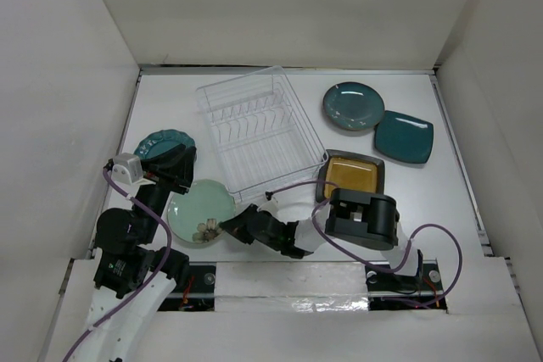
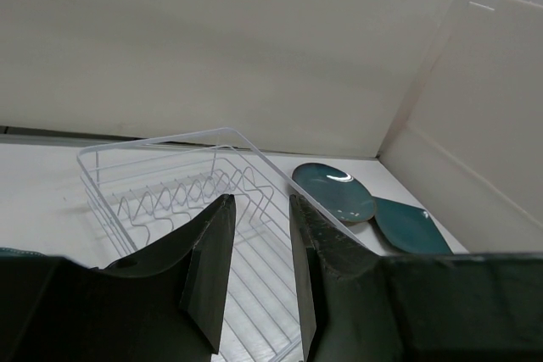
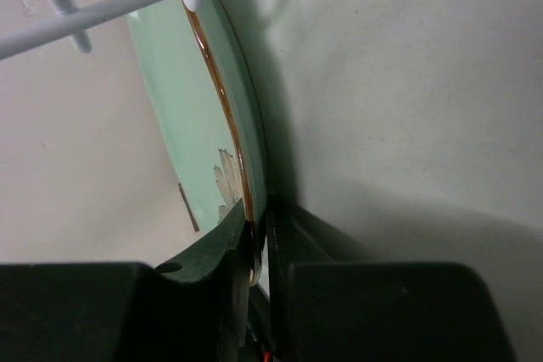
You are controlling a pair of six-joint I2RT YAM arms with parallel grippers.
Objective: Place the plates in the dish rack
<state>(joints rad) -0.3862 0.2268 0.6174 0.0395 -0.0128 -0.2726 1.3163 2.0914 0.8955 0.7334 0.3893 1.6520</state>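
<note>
The clear dish rack (image 1: 254,131) stands at the table's middle with no plates in it. The pale green glass plate (image 1: 200,207) lies left of its near end; my right gripper (image 1: 229,228) is shut on its near rim, and the right wrist view shows the fingertips (image 3: 242,239) pinching the plate's edge (image 3: 187,125). My left gripper (image 1: 176,167) is open and empty above the teal scalloped plate (image 1: 161,143); its own view (image 2: 259,214) looks over the rack (image 2: 170,188). The dark teal round plate (image 1: 353,106), teal square plate (image 1: 405,136) and amber square plate (image 1: 352,175) lie to the right.
White walls enclose the table on the left, back and right. My right arm (image 1: 365,218) reaches leftward across the near edge, partly over the amber plate. A white rack rib (image 3: 127,2) crosses the top of the right wrist view. The round (image 2: 333,191) and square (image 2: 410,225) teal plates overlap.
</note>
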